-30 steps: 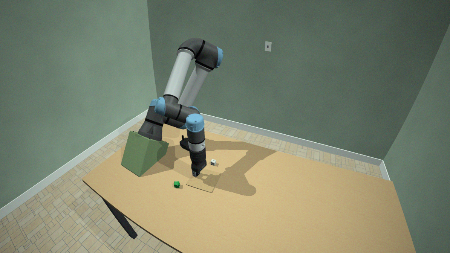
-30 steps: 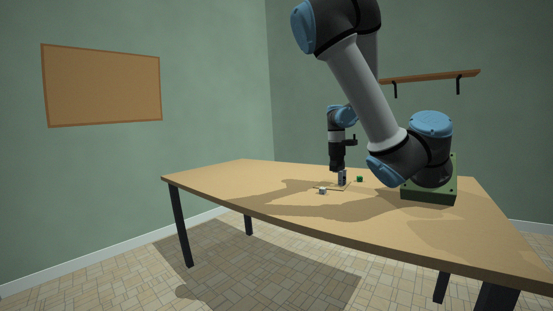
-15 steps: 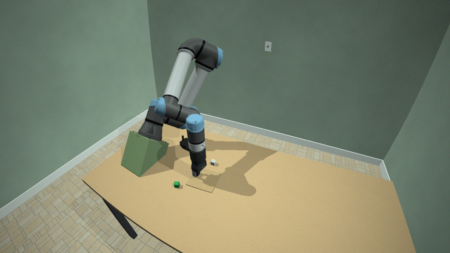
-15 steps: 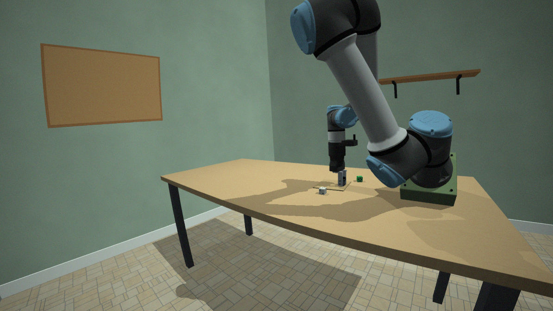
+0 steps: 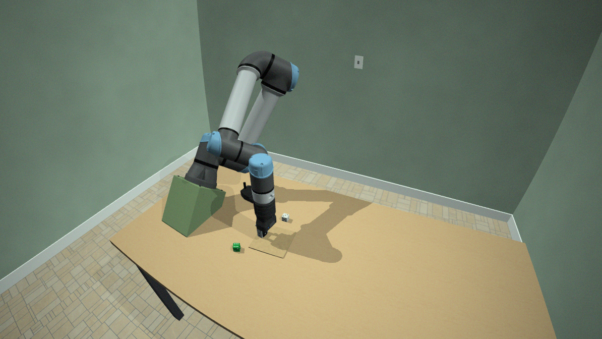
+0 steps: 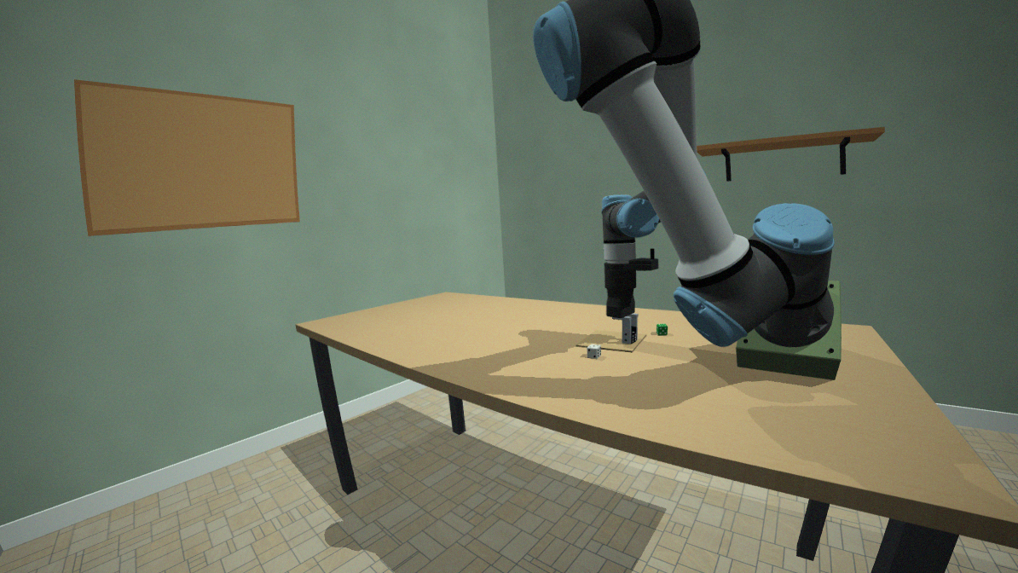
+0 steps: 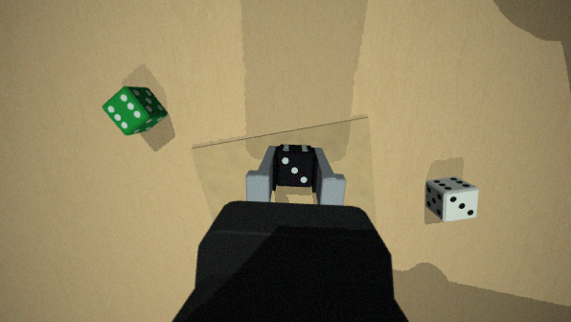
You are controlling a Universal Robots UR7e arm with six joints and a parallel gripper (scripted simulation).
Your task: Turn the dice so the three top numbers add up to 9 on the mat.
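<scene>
Wooden table, mat lying flat. We see the gripper's fingers clamped on the black die at the mat; contact beneath unclear. Green die, six up, and white die sit off it. Remaining, we judge: turn green, bring both aboard, total nine, release, withdraw.

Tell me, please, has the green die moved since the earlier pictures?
No, the green die sits just as far from the mat in the top view.
</scene>
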